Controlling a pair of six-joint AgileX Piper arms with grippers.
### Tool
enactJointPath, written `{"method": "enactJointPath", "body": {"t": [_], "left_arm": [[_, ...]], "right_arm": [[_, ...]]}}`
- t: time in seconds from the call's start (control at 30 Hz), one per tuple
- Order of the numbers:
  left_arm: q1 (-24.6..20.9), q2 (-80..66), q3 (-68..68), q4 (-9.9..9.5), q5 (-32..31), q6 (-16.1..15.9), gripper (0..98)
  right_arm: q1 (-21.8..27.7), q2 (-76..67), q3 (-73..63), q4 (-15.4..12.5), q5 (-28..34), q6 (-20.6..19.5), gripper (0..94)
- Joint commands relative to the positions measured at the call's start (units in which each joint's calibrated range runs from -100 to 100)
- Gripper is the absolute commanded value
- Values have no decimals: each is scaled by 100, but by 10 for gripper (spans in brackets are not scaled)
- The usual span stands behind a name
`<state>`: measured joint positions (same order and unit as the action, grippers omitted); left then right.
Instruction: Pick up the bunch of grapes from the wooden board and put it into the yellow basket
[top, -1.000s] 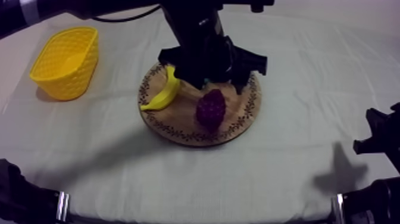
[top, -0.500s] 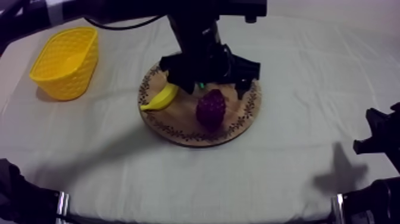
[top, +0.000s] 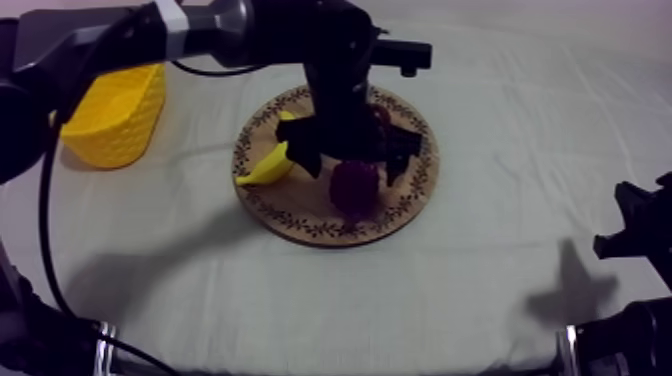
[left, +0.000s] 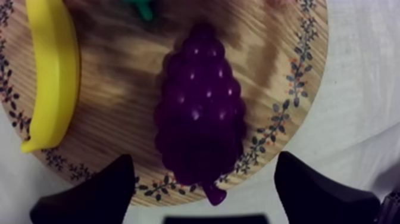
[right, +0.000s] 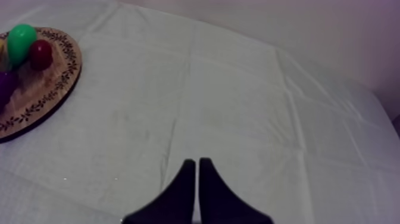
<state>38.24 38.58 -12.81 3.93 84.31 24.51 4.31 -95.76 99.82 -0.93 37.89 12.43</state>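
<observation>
hovering wide over grapes (left: 199, 119) on board (left: 113, 77), left claw (left: 202, 176); right claw (right: 197, 164) pinched together (empty) above creased grey-white cloth (right: 238, 119).

Yellow banana (top: 268, 166) lying flat; green pear (right: 22, 40) just beside small red fruit (right: 40, 53); creased grey-white cloth (right: 238, 107) underneath.

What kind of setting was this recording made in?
Likely a robot test bench rather than a home: a cloth-covered table, toy grapes and a banana on a board, and a basket.
</observation>
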Motion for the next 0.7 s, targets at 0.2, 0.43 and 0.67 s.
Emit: {"method": "enactJointPath", "body": {"t": [0.2,0.43,0.67], "left_arm": [[-38,486,-324,55,189,5,863],[-106,733,-554,203,383,-96,853],[-102,894,-792,245,536,-199,778]], "right_arm": [[-2,0,-4,-2,2,0,3],[-2,0,-4,-2,2,0,3],[-2,0,-4,-2,2,0,3]]}}
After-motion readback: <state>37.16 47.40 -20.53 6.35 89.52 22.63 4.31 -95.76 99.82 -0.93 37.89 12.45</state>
